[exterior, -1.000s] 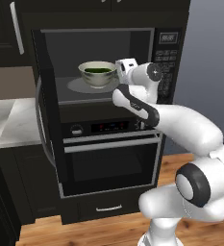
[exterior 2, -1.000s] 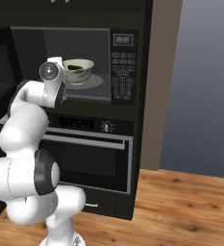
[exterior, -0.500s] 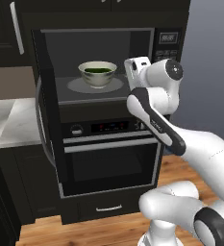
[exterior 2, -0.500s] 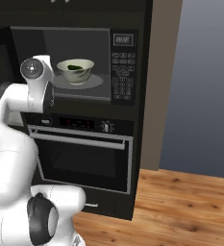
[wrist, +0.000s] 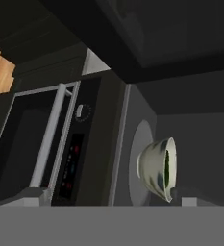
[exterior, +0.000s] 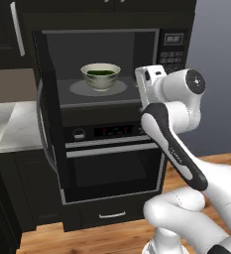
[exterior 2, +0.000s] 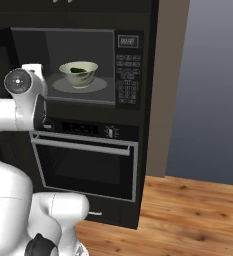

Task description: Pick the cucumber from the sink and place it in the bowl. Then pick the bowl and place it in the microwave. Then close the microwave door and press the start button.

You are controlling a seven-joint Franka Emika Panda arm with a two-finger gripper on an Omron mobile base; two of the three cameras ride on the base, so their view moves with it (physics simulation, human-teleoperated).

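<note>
The pale bowl (exterior: 101, 77) (exterior 2: 79, 75) stands on the round turntable inside the open black microwave (exterior: 102, 49), with the dark green cucumber (exterior: 101, 72) (exterior 2: 78, 70) lying in it. The microwave door (exterior: 46, 119) hangs swung out to the left, seen nearly edge-on with its silver handle. My gripper (exterior: 144, 88) hovers outside the cavity's front right corner, to the right of the bowl and clear of it. In the hand view the bowl (wrist: 156, 169) lies on its side because the hand is rolled, and my gripper (wrist: 111, 199) is open with nothing between its fingertips. The sink is out of view.
The keypad and small display (exterior 2: 127, 75) sit on the microwave's right. Below is a black oven (exterior: 112, 168) with a horizontal silver handle (wrist: 48, 139) and a control strip. White marble counter (exterior: 8, 124) lies to the left, wooden floor (exterior 2: 188, 210) to the right.
My hand has drawn back out of the microwave, to the right and a little lower, away from the bowl. The bowl and cucumber stay put; the jaws remain open.
</note>
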